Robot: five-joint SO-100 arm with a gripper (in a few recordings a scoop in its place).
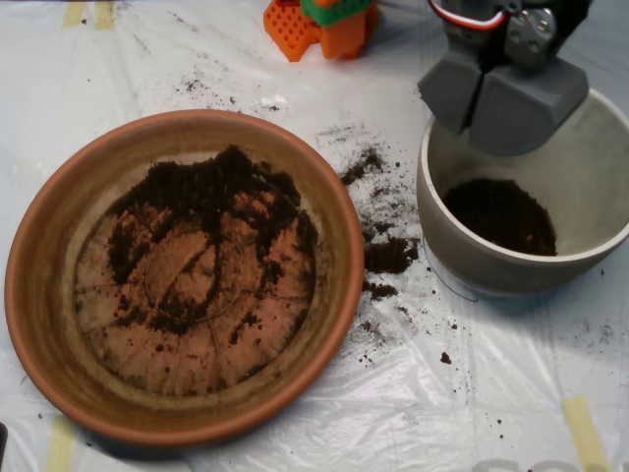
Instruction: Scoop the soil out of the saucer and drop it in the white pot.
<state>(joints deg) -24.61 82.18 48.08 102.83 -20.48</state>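
The grey clamshell scoop hangs over the far rim of the white pot, its two shells pressed together along a dark seam, clenched, with nothing visible between them; soil lies in a dark patch on the pot's floor; more soil is smeared across the terracotta saucer at left, thickest toward its far side; spilled crumbs fill the narrow gap between saucer rim and pot wall; the plastic-covered table lies open nearest the camera; an orange and green block sits at the far edge.
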